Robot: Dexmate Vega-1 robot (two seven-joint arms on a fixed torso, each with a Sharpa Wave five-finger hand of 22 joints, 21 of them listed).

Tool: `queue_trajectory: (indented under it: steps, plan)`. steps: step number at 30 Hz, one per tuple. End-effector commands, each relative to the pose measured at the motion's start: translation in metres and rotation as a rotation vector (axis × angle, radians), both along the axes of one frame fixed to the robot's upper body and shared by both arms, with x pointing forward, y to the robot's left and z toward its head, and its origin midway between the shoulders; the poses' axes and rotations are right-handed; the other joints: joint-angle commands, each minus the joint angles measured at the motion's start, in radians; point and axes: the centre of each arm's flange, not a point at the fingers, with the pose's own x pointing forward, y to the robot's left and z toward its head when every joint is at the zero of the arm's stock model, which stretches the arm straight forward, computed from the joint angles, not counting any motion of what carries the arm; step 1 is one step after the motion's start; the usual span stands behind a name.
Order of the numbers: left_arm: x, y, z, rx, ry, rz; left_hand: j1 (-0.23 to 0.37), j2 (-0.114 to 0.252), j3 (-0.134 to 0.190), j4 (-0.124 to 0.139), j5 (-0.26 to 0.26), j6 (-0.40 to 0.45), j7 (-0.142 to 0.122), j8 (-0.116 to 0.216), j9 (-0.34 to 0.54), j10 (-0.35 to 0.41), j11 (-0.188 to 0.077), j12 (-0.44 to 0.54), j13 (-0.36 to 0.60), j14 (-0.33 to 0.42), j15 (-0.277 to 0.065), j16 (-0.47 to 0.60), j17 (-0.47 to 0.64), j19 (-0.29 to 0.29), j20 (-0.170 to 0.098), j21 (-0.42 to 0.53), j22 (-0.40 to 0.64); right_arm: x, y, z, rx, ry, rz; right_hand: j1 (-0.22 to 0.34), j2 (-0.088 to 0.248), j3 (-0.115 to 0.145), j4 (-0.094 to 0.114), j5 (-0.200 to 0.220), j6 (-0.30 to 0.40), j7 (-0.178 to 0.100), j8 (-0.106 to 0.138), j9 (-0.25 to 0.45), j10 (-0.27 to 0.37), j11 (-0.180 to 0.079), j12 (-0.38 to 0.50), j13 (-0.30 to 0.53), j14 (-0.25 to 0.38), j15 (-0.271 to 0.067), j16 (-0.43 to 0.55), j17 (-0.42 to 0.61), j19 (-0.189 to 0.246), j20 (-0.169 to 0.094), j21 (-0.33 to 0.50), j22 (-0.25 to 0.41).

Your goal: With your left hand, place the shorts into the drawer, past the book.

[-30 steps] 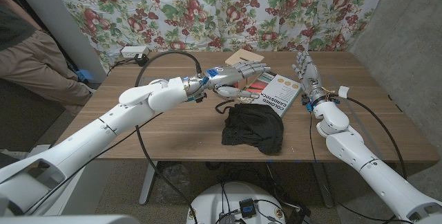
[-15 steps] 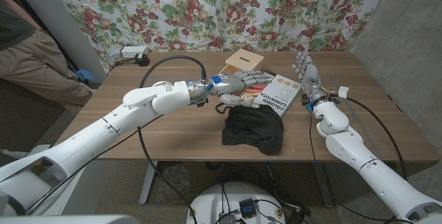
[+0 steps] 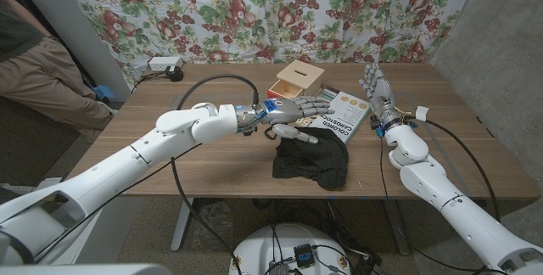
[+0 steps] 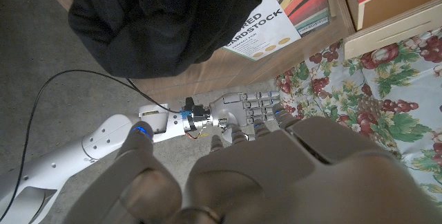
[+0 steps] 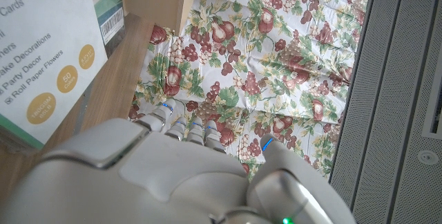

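left hand (image 3: 299,114) hovers empty, fingers spread, above the black shorts (image 3: 312,160) beside the book (image 3: 342,115).

Left robot hand (image 3: 299,110) hovers outstretched, seemingly empty; right robot hand (image 3: 376,88) stands upright.

Table (image 3: 212,160): shorts (image 3: 311,162) are laid at its middle, near the front edge. Book (image 3: 343,115) is placed just behind the shorts and touching them, toward the robot's right. Drawer (image 3: 297,77) is set behind the book, toward the back edge. Left hand (image 3: 297,112) is held above the shorts' rear edge, just left of the book, in front of the drawer. Right hand (image 3: 379,97) is positioned just right of the book. Power strip (image 3: 165,64) is found at the back left corner. A seated person (image 3: 38,58) is located beyond the table's left end
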Motion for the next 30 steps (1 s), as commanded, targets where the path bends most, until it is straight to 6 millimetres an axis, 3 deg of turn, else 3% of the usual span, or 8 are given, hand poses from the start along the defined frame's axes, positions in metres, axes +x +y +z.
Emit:
queue_trajectory:
  steps: [1,30]
  plan:
    - [0.007,-0.008,-0.018,0.059,0.015,0.022,0.015,-0.005,-0.003,-0.001,0.008,-0.077,-0.003,0.002,0.005,-0.169,0.0,-0.003,0.005,-0.158,-0.001,-0.001,0.005,-0.004,0.002,0.004,0.002,0.0,-0.003,-0.001,0.001,0.0,-0.003,-0.015,0.045,0.007,-0.001,-0.004,0.014,0.003,0.005,0.004,0.004,0.0,0.007,0.003,0.008,-0.037,0.005,0.002,-0.005,-0.069,0.006,0.003]
    - [0.012,-0.015,-0.039,0.129,0.01,0.064,0.032,-0.007,-0.013,-0.009,0.022,-0.099,-0.003,0.005,0.006,-0.165,-0.004,0.007,0.005,-0.154,-0.001,0.005,0.005,0.007,0.008,0.008,0.002,-0.004,-0.008,-0.006,0.001,-0.001,-0.001,-0.019,0.042,0.011,-0.002,-0.006,0.014,0.002,0.004,0.005,0.004,0.001,0.006,0.004,0.007,-0.034,0.004,0.001,-0.009,-0.071,0.005,0.003]
